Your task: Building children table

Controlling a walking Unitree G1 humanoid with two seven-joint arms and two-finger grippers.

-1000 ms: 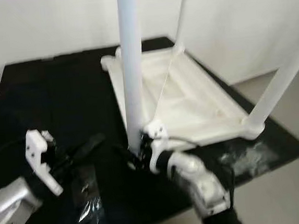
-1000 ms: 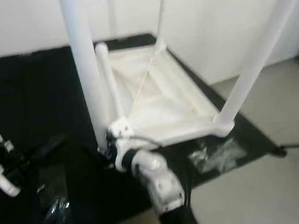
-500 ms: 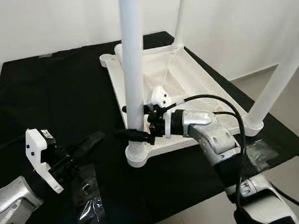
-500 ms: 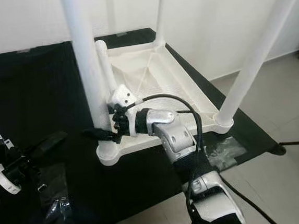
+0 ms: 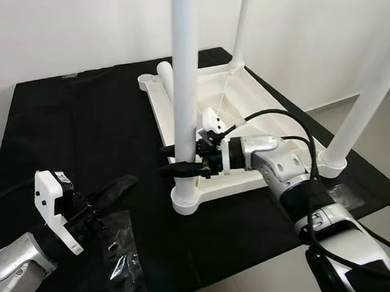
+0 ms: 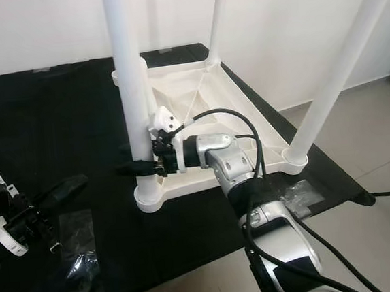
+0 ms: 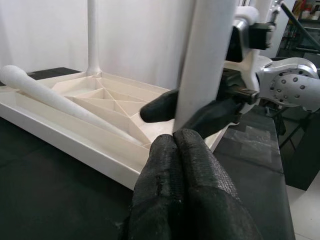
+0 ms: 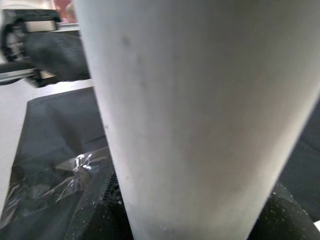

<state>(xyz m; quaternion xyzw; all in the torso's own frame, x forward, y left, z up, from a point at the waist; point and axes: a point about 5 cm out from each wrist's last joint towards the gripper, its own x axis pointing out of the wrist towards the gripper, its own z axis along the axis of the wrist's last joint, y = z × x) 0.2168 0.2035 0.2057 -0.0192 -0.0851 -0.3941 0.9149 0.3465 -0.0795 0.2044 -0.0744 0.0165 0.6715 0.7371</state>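
White table leg (image 5: pixel 184 85) upright, right gripper (image 5: pixel 176 159) clamped around its lower part, left gripper (image 5: pixel 113 192) closed, well apart.

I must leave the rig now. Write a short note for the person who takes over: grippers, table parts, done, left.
Right gripper: shut around the near upright white plastic table leg, just above its corner socket.
Left gripper: fingers closed, empty, well above the black mat.
White plastic tabletop lies upside down on the mat.
Done: three legs stand in their corners.
Left: a fourth loose white leg lies inside the tabletop; its far corner socket is empty. Clear plastic bag lies on the mat.
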